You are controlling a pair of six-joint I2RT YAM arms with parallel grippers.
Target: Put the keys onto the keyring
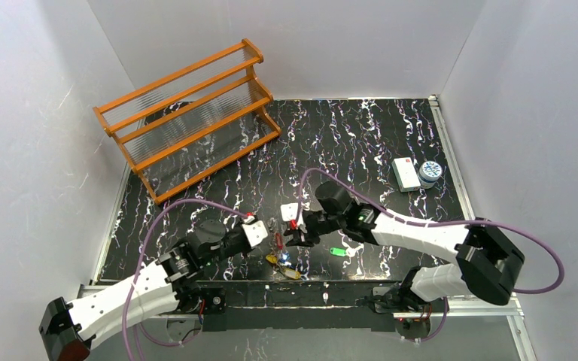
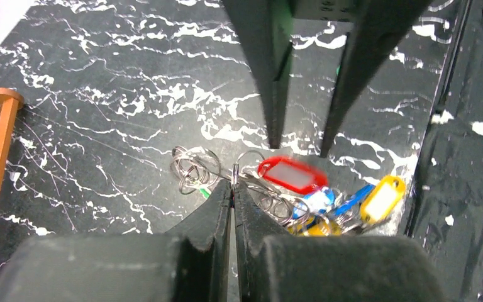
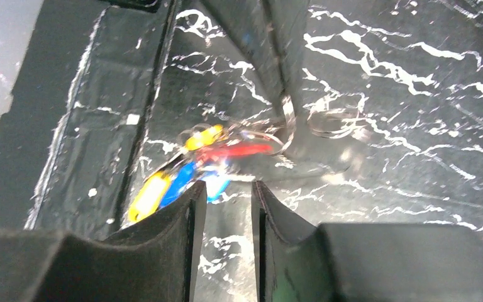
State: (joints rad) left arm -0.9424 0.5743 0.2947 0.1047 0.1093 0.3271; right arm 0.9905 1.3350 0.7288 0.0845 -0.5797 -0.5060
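Black marbled tabletop [image 1: 346,143] — keys [image 2: 317,201] tagged red, blue, yellow.

An orange two-tier rack [image 1: 188,113] stands on the black marbled desk [image 1: 361,143]. Well to the rack's right lies a white rectangular box [image 1: 406,173], with a round blue-white container [image 1: 430,174] just beyond.

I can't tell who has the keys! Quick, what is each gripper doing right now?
Left gripper: closed, pinching the wire of the keyring.
Right gripper: open, holding nothing.
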